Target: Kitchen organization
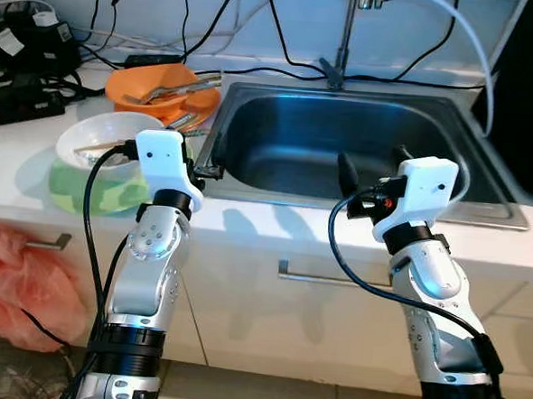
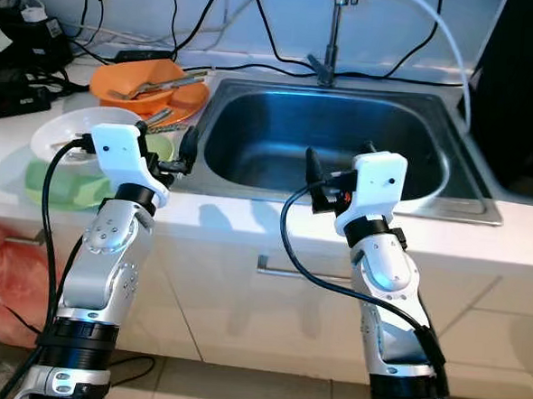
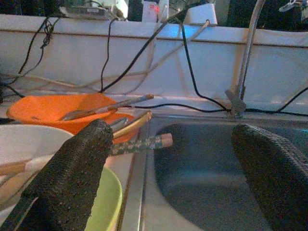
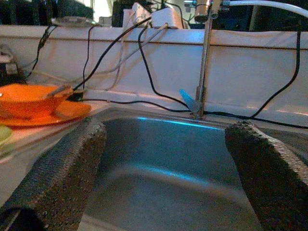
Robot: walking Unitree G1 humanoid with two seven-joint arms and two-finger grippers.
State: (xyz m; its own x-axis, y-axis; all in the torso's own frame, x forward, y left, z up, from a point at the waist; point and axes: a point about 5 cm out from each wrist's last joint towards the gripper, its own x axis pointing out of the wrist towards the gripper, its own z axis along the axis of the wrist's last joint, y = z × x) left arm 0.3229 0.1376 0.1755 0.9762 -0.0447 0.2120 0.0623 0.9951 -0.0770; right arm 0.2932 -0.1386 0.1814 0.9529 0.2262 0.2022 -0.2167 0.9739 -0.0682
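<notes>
An orange bowl (image 1: 151,86) holding a spoon and other utensils sits on an orange plate at the back left of the counter. In front of it a white bowl (image 1: 98,139) with chopsticks rests on a green dish (image 1: 95,194). A steel sink (image 1: 343,132) lies to the right. My left gripper (image 1: 205,169) hovers open at the sink's left rim, beside the bowls. Over the sink's front edge my right gripper (image 1: 374,165) stands open, holding nothing. A patterned-handle utensil (image 3: 144,143) lies by the sink rim.
A faucet (image 1: 346,33) rises behind the sink. Black cables and power bricks (image 1: 24,94) crowd the back left of the counter. A red plastic bag (image 1: 17,279) hangs below the counter at left. A cabinet handle (image 1: 325,277) runs under the sink.
</notes>
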